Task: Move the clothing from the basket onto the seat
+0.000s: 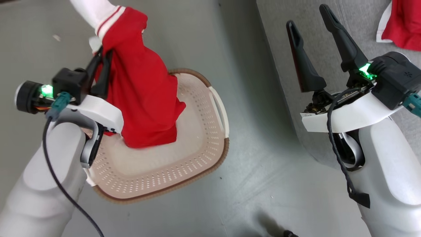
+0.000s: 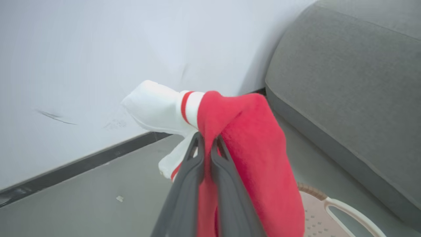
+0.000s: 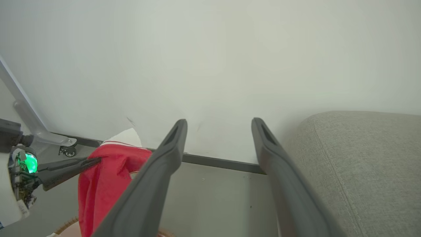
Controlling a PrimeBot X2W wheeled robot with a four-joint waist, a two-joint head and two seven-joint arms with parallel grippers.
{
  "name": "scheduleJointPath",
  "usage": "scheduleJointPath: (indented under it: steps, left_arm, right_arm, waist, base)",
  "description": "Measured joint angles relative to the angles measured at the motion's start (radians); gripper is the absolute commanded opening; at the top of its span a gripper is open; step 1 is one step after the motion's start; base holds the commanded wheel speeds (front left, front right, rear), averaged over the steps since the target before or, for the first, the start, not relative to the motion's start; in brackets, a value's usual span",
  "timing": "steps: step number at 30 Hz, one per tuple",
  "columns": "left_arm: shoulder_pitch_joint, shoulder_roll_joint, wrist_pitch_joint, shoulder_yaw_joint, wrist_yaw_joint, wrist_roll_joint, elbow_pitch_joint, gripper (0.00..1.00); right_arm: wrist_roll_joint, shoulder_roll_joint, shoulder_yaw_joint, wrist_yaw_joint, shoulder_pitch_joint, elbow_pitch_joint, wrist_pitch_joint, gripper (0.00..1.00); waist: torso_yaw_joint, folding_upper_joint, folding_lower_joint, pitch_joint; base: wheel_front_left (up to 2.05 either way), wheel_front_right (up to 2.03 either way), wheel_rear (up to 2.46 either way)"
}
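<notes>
The left hand point(image 2: 208, 138) pinches red clothing point(image 1: 141, 85) over basket point(image 1: 197, 158); right hand point(image 1: 308, 16) gapes

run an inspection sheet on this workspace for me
Surface: smooth grey floor, with the basket standing on it.
Job's things: bright red fabric garment with a white striped cuff is lifted, its lower end hanging over the cream perforated plastic basket with a brown rim. A second red garment with white trim lies on the grey woven-fabric sofa.
Clutter: small pale scrap on the floor.
Tools: left tool shut on the lifted garment; right tool open and empty, above the sofa's edge.
Cables: black left-arm cable and black right-wrist cable hang loose, apart from the fabric.
Surroundings: white wall with dark skirting.
</notes>
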Motion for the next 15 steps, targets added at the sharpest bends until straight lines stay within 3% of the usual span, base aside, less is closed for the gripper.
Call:
scheduleJointPath:
  steps: [15]
  left_arm:
    - [0.137,0.041,-0.003,0.061,0.008,0.007,-0.266,0.00]
  right_arm:
    - [-0.010,-0.058,0.062,0.000,0.010,0.080,0.000,1.00]
  waist:
    - [0.077,0.0000,-0.0001,-0.158]
  base:
    - [0.00,0.00,0.00]
